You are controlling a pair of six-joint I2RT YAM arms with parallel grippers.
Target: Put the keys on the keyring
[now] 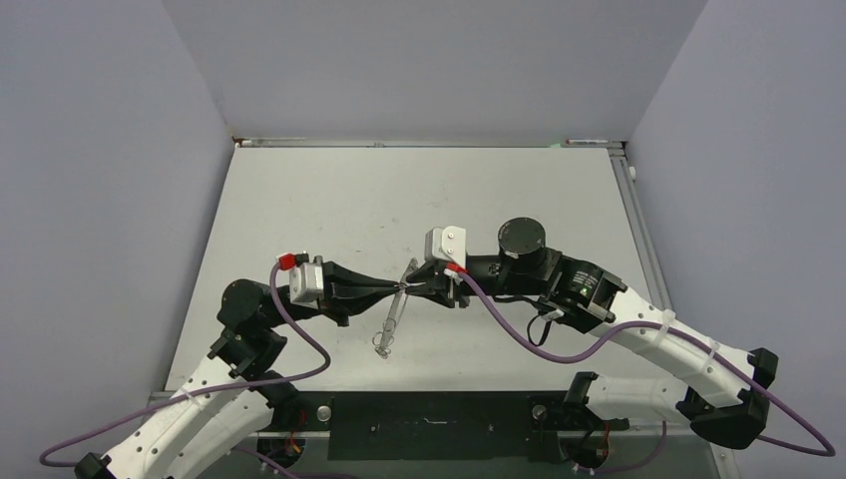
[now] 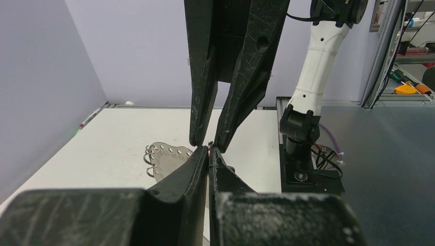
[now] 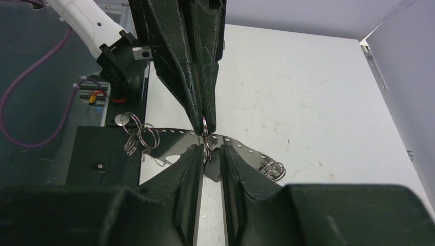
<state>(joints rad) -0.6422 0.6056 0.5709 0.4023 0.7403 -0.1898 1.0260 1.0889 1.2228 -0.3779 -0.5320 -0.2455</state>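
The keyring (image 3: 245, 148), a large silver perforated-metal hoop strung with small wire loops, hung between both grippers over the white table (image 1: 329, 200). The left gripper (image 3: 204, 125) was closed on it (at one small loop). The right gripper (image 3: 211, 152) met it tip to tip, jaws narrowly parted. Whether they clamped anything was unclear.

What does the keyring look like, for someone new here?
Above the table, find where the left gripper and right gripper meet tip to tip. The keyring trails from there toward the near edge: the only thin silver piece, strung with small loops.
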